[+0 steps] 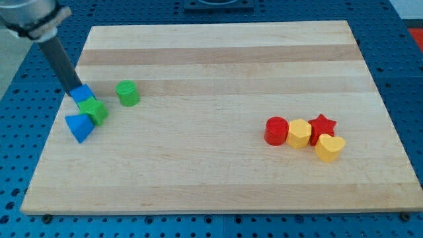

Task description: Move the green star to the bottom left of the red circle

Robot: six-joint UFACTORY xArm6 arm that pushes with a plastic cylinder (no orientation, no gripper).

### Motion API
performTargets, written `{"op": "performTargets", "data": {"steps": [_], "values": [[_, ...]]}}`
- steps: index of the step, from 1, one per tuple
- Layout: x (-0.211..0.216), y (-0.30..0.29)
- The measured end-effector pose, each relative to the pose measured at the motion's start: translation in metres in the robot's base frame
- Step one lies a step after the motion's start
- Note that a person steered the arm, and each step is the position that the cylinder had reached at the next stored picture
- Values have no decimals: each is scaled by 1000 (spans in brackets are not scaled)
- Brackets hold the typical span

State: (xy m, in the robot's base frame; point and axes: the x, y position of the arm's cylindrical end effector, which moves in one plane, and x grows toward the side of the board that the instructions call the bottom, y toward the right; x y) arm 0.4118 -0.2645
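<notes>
The green star (93,110) lies at the view's left, wedged between a blue cube (82,93) above it and a blue triangle (79,126) below it. The red circle (275,130) stands at the view's right, far from the star. My tip (73,92) comes down from the top left and touches the blue cube's upper left side, just up and left of the green star.
A green cylinder (127,93) stands right of the blue cube. Next to the red circle sit a yellow hexagon (299,133), a red star (322,125) and a yellow heart (329,147). The wooden board (218,59) lies on a blue perforated table.
</notes>
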Motion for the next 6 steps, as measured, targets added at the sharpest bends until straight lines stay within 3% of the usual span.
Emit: {"op": "performTargets", "data": {"steps": [5, 6], "values": [[122, 88], [123, 173]]}}
